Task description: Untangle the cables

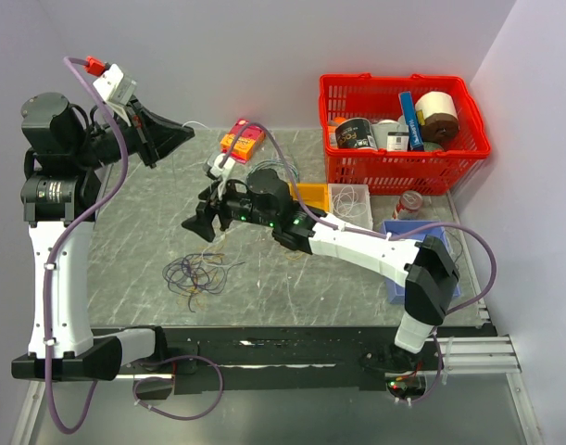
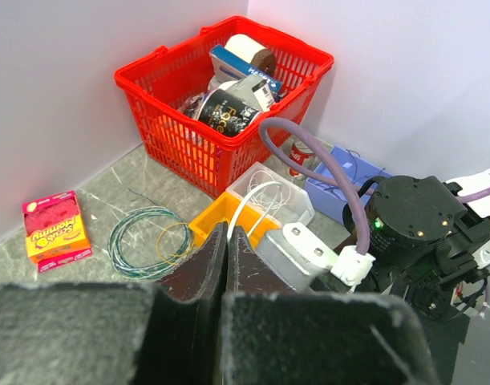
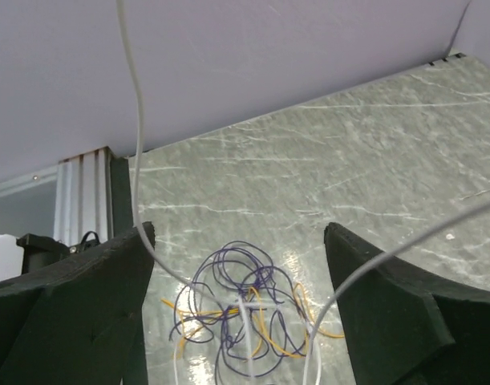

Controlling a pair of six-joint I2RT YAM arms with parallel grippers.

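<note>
Many thin cables (image 1: 197,276) lie in one loose tangle on the table (image 1: 134,213), near its front edge, with purple, orange and yellow strands mixed together. The right pincer (image 1: 201,227) hangs high above the table with its jaws spread wide; two white strands (image 3: 132,160) cross the gap, not gripped. The left pincer (image 1: 185,136) is raised at the far left, jaws pressed together, holding a white cable. Farther back lie a blue-green wire coil (image 2: 144,241) and a red basket (image 1: 384,171).

The grey marbled table (image 1: 292,289) carries the cables (image 1: 197,276), a red basket (image 1: 394,172), a pink box (image 1: 243,139) and a yellow tray (image 1: 311,194).
</note>
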